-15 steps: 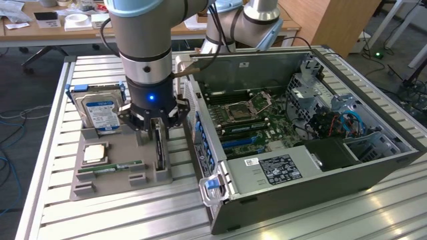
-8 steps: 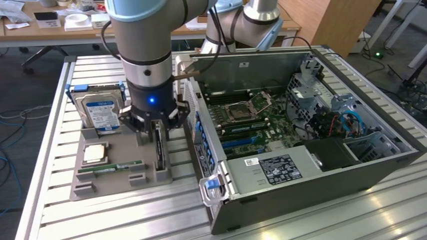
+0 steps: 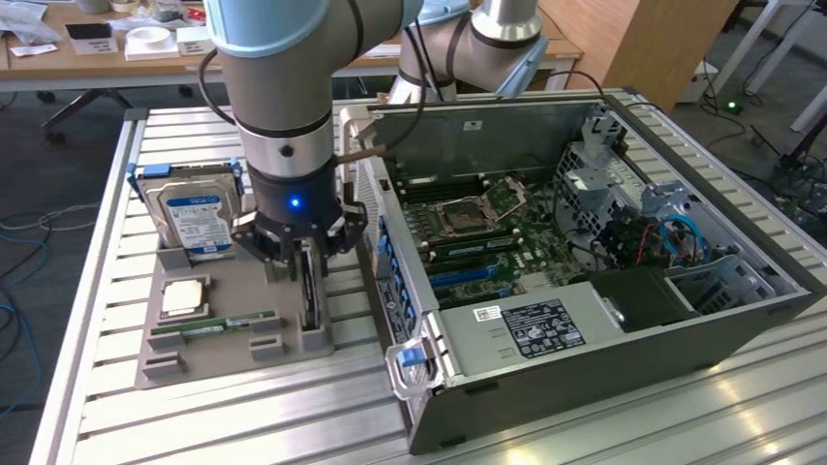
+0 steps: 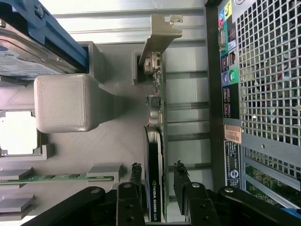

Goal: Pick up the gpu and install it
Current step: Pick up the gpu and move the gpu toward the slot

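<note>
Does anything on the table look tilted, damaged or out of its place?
Nothing stands out. The thin dark gpu card stands upright in its slot of the grey plastic holder tray, with the open gripper straddling it. The silver blue-labelled hard drive and green memory stick sit in their places.

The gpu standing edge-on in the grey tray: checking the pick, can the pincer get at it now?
Probably yes. The open pincer straddles the thin dark edge-on gpu card, a finger each side, nothing between; the grey computer case stands clear beside it.
</note>
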`<state>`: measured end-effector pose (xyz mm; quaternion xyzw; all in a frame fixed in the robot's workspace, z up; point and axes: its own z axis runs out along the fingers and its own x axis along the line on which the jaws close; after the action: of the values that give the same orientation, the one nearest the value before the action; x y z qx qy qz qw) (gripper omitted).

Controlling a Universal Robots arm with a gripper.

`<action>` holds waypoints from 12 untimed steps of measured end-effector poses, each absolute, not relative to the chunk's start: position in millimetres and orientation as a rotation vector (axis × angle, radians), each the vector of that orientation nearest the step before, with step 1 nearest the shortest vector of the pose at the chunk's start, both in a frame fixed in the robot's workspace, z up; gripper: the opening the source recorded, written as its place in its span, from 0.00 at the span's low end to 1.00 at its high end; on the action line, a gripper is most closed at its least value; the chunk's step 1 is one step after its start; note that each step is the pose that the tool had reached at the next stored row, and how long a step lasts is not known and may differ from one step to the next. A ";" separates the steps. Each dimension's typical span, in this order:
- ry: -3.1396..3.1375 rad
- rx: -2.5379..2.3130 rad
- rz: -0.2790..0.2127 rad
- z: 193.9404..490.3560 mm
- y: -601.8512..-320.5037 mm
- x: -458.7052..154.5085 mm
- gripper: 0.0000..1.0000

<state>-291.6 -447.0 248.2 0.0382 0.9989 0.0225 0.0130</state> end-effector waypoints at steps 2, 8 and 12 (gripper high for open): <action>3.113 0.119 0.070 246.8 -445.8 -291.7 0.42; 3.112 0.120 0.070 243.1 -439.2 -292.1 0.42; 3.112 0.120 0.070 238.5 -436.1 -292.6 0.42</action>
<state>-292.6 -436.1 238.5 0.0385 0.9989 0.0225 0.0130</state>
